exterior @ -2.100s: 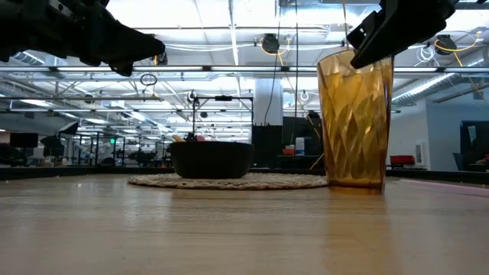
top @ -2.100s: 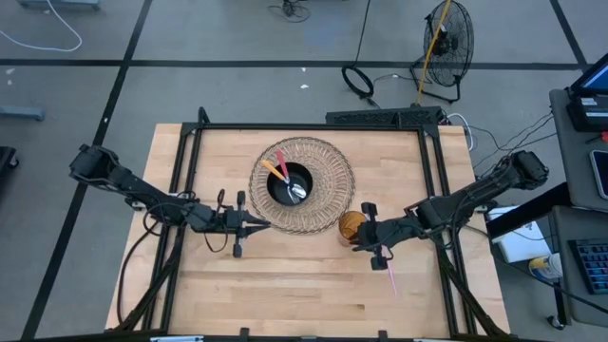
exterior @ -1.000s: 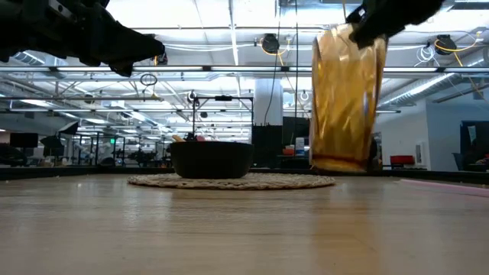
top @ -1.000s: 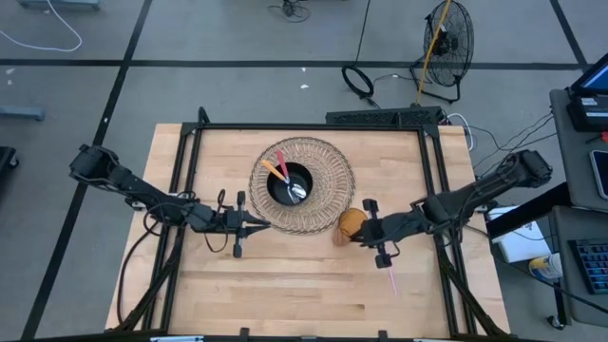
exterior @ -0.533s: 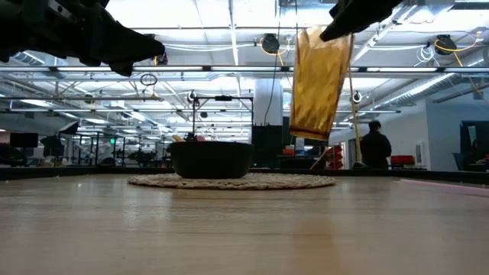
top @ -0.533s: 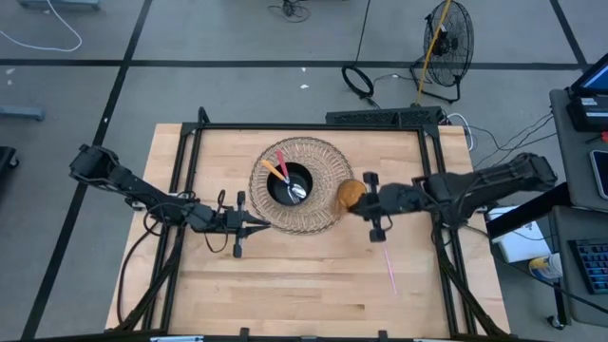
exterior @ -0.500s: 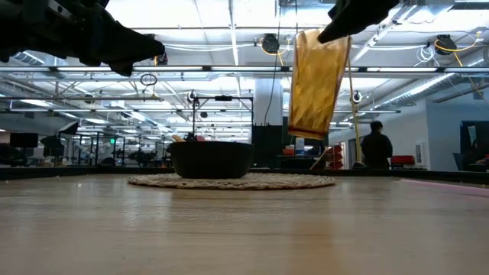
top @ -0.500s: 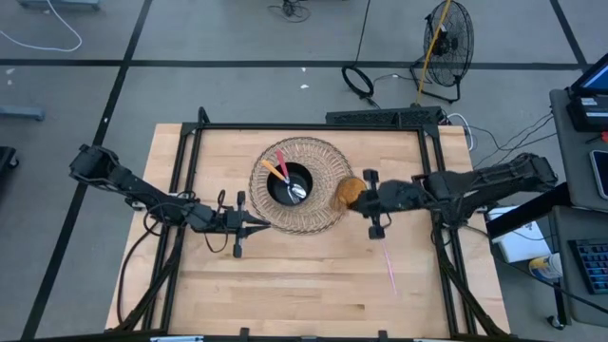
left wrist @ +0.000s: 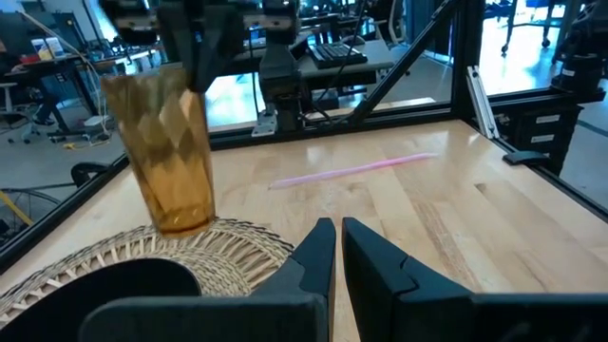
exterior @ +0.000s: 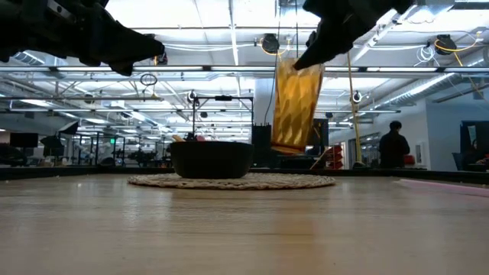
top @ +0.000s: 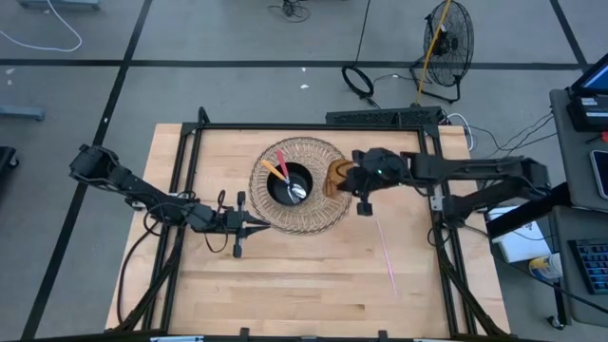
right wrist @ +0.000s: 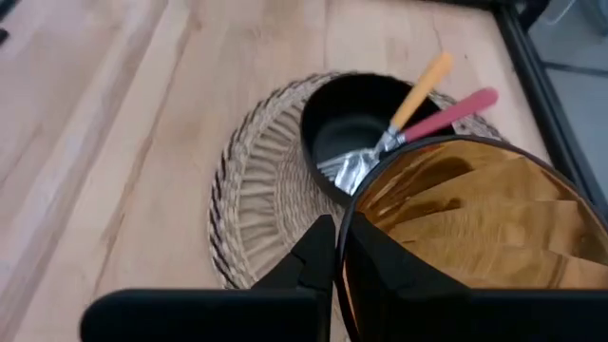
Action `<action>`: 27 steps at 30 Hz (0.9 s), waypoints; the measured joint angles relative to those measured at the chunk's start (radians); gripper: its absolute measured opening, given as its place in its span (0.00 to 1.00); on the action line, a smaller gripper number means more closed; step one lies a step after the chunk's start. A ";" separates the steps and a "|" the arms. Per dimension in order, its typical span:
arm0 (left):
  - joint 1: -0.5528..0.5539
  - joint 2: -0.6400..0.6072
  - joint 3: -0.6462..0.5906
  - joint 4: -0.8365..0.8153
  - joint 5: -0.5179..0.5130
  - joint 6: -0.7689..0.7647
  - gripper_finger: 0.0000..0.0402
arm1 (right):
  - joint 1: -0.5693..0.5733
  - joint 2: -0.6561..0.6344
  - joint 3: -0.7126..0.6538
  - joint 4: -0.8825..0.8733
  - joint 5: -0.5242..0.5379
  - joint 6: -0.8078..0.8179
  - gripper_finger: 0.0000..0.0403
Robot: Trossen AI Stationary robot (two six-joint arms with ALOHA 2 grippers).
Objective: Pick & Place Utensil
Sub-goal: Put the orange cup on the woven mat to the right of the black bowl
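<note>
An amber faceted plastic cup hangs in my right gripper, which is shut on it, above the right edge of a round woven mat. The cup is clear of the mat and tilted. A black bowl stands in the middle of the mat and holds an orange-handled utensil and a pink-handled utensil. A thin pink stick lies flat on the table to the right. My left gripper waits, shut, at the mat's left edge. My right gripper pinches the cup's wall at its rim, one finger inside the cup and one outside. The fingers come from above, slanting from the table's right. The cup is lifted clear and hangs below them, its base tipped toward the bowl.
The table's black frame rails run along its left, far and right sides. Bare wood stretches across the near half. A person stands in the room far behind the table.
My right gripper has carried the cup up off the table to the right of the mat, then toward the far-left, over the mat's right edge toward the bowl. The cup has tipped out of upright. The pink stick has stayed where it was.
</note>
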State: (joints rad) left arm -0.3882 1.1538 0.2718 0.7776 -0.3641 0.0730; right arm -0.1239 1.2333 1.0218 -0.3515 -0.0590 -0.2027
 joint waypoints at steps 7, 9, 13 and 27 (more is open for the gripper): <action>0.000 0.000 0.000 -0.002 0.006 0.001 0.06 | -0.084 0.077 0.000 0.003 -0.049 -0.018 0.03; 0.000 0.000 0.000 -0.005 0.006 0.001 0.06 | -0.099 0.091 0.000 0.012 -0.052 -0.019 0.03; 0.000 0.000 0.000 -0.007 0.006 0.004 0.06 | -0.126 0.109 0.000 0.048 -0.113 -0.025 0.03; 0.000 0.000 0.000 -0.013 0.006 0.006 0.06 | -0.181 0.133 0.000 0.107 -0.177 -0.049 0.03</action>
State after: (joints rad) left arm -0.3878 1.1538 0.2722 0.7650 -0.3576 0.0792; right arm -0.3047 1.3658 1.0222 -0.2448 -0.2358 -0.2520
